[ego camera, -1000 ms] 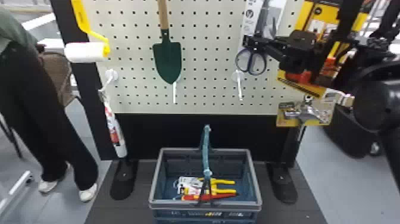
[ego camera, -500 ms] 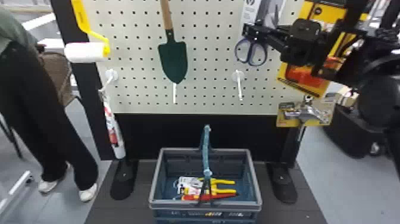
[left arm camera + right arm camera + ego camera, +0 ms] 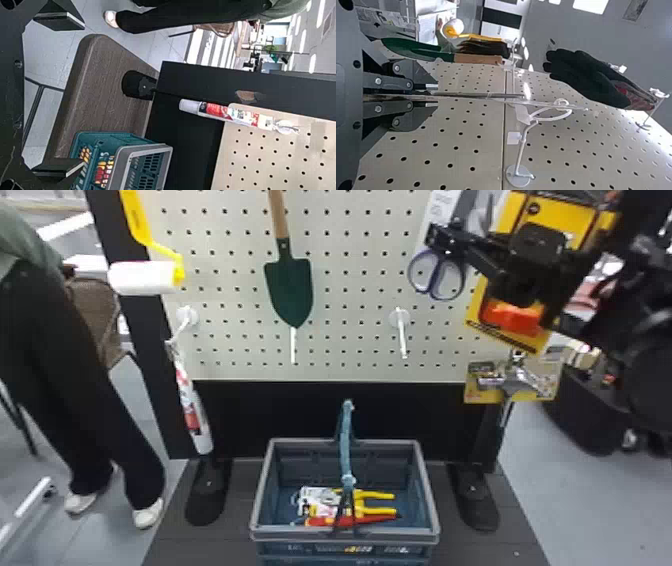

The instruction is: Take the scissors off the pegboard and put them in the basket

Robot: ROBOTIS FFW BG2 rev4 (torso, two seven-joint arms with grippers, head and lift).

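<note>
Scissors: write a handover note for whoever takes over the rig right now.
Left tool: open, empty.
Right tool: shut on the packaged scissors, up in front of the pegboard.
Basket: below on the base, pliers inside.
Done: scissors gripped. Whether they are fully off their hook, I can't tell.
Left: check they are free, lower them into the basket, release.

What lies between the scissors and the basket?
In the head view, a white hook on the lower pegboard, then the black panel, lie between the scissors and the basket.
</note>
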